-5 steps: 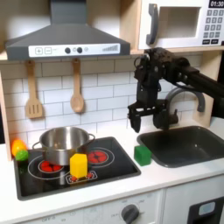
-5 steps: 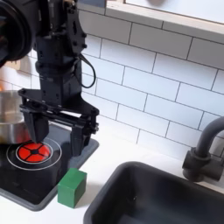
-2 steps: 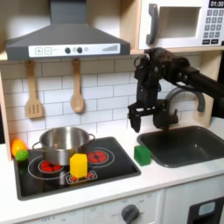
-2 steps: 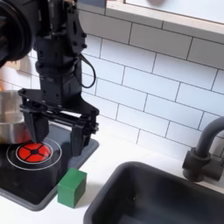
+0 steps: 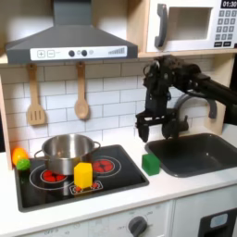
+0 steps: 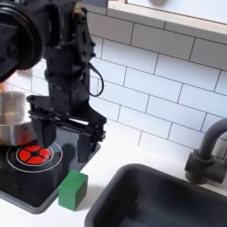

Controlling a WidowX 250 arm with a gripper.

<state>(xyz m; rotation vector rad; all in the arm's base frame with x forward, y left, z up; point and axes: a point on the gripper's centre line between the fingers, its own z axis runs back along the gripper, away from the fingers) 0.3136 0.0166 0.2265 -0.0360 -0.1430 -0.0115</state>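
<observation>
A black robot arm reaches in from the first exterior view's right, elbow bent high, wrist pointing straight down; its gripper (image 5: 155,130) hangs above the counter between stove and sink, fingers spread apart and holding nothing; in the second exterior view the gripper (image 6: 61,143) hovers over the stove's far right corner, its two fingers (image 6: 89,144) well apart. One green block (image 5: 151,164) stands on the counter between stove and sink, just below the gripper and not touched by it; in the second exterior view the green block (image 6: 73,190) sits at the cooktop edge beside the sink (image 6: 168,197). One silver pot (image 5: 65,153) rests on the left burner; one yellow block (image 5: 83,175) stands in front of it; two wooden utensils, a spatula (image 5: 35,97) and a spoon (image 5: 81,93), hang on the tiled wall; one faucet (image 5: 199,100) curves over the sink.
</observation>
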